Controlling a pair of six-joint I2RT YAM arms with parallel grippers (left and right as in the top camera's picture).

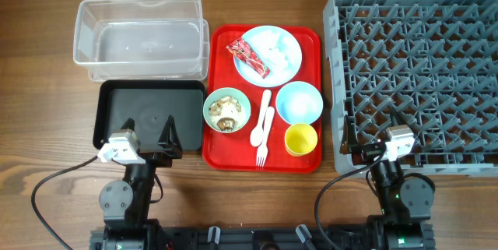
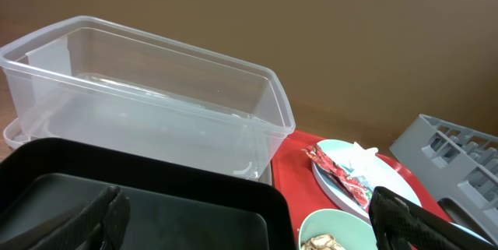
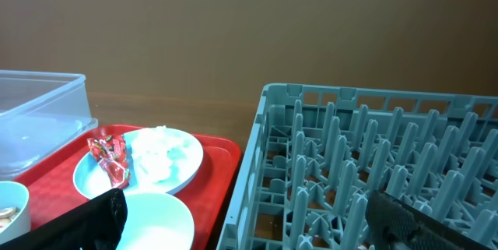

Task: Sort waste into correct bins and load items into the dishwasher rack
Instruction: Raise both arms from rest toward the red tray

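Left end effector point(image 2: 249, 207) agape (wrist view)

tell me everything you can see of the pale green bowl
The pale green round bowl looks like smooth plastic. It stands upright at the left edge of the flat red serving tray, beside the shallow black tray. It holds beige-brown crumbly food scraps, heaped near its middle.

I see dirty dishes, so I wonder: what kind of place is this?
Likely a cafeteria-style dish-clearing station: a red tray with a food-scrap bowl, a grey dishwasher rack, and a clear tub and black tray for waste.
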